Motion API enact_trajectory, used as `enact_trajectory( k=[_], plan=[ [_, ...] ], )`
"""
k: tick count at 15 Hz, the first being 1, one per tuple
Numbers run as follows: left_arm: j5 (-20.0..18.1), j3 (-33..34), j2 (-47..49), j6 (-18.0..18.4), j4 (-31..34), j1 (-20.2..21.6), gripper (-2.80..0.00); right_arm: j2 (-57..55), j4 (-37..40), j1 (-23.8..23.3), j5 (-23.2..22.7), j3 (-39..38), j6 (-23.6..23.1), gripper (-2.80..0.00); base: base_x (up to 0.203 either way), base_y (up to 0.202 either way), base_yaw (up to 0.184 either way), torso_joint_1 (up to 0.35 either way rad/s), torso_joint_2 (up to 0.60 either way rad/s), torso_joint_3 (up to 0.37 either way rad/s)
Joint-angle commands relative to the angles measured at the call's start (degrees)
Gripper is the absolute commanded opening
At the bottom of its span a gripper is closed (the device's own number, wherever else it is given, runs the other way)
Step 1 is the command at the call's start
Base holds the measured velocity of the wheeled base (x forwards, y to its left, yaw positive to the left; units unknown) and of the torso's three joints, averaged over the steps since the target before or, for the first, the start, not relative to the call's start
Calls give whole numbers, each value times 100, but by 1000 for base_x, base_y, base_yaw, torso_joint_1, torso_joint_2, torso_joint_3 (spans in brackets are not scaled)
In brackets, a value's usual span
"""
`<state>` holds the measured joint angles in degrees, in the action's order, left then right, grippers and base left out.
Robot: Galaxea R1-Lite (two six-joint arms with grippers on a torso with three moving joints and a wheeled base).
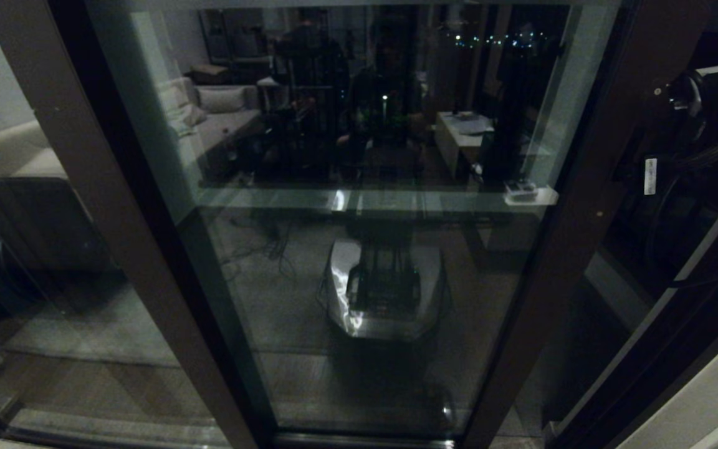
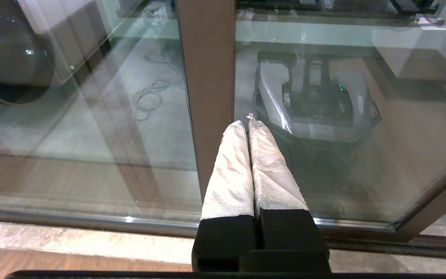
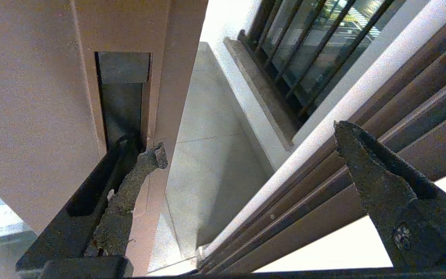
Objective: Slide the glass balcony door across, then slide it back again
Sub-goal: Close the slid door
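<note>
We see the glass balcony door (image 1: 365, 249) straight ahead, with a gap to the balcony past its right stile. Our right hand (image 3: 246, 151) is spread wide, one finger (image 3: 138, 170) hooked in the recessed slot handle (image 3: 124, 97). Our left hand (image 2: 249, 126) is clenched empty, tips near the door's left stile (image 2: 207, 77).

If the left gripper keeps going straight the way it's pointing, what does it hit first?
Most likely the brown door stile: the shut left gripper points at the edge where it meets the glass pane. Depth is unclear; it may already touch.
</note>
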<state>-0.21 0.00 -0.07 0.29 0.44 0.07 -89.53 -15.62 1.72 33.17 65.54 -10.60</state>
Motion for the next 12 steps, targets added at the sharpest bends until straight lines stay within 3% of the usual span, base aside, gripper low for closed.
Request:
enact_trajectory(
  k=[1, 8, 12],
  plan=[
    [3, 9, -1, -1, 0, 1, -280, -56, -56, -145, -46, 3, -4, 0, 0, 0, 0, 0, 0, 0],
    [3, 9, -1, -3, 0, 1, -280, 57, -143, -401, -249, -136, 5, 0, 0, 0, 0, 0, 0, 0],
    [3, 9, -1, -3, 0, 1, -280, 771, -116, -373, -497, -504, -57, 0, 0, 0, 0, 0, 0, 0]
  ],
)
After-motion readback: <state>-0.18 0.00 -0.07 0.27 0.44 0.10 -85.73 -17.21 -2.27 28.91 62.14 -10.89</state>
